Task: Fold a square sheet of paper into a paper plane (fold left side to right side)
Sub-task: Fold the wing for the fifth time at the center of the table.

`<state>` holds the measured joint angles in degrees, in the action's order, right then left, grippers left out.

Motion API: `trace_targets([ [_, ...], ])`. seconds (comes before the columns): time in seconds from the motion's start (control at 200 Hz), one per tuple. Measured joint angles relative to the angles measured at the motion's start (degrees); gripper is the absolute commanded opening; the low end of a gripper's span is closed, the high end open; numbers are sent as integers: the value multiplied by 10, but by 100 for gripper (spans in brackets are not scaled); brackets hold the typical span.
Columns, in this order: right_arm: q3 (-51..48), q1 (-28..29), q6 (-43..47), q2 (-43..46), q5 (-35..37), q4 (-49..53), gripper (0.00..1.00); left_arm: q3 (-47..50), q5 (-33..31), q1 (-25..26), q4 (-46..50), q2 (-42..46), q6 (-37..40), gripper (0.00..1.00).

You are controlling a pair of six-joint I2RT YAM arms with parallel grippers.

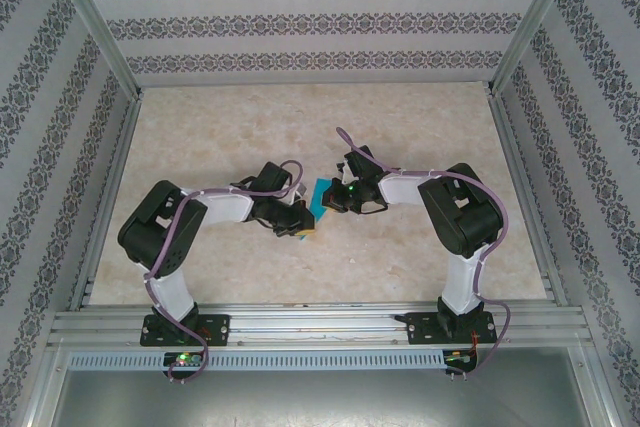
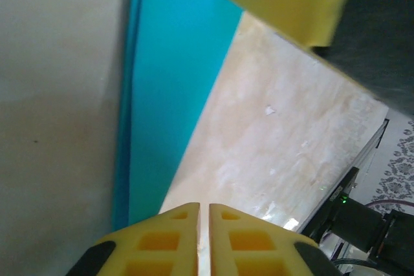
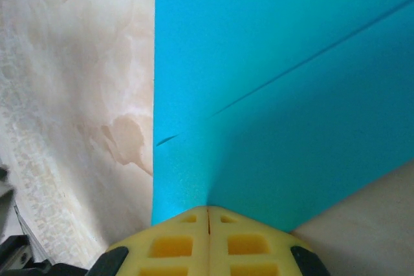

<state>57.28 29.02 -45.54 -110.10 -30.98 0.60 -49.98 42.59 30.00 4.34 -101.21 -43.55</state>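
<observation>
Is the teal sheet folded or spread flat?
Folded: in the right wrist view, a diagonal flap edge runs across the sheet, with one layer lying over another.

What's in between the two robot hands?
The teal-blue sheet of paper, with folds in it, sits between the left gripper and the right gripper. You can see that in the top view.

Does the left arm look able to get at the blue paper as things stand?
Likely yes. The left gripper sits slightly open right beside the paper, with nothing between them. The right gripper rests farther along it and does not seem to block the way.
</observation>
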Motion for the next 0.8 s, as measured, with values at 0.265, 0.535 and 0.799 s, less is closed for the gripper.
trace_targets([
  [0.265,1,0,5,0,0,3,0,0,-24,-27,28,42,13,20],
  [0.535,7,0,7,-2,1,13,0,0,-26,-28,39,33,19,19],
  [0.799,9,0,9,-2,1,15,0,0,-23,-27,39,13,20,15],
])
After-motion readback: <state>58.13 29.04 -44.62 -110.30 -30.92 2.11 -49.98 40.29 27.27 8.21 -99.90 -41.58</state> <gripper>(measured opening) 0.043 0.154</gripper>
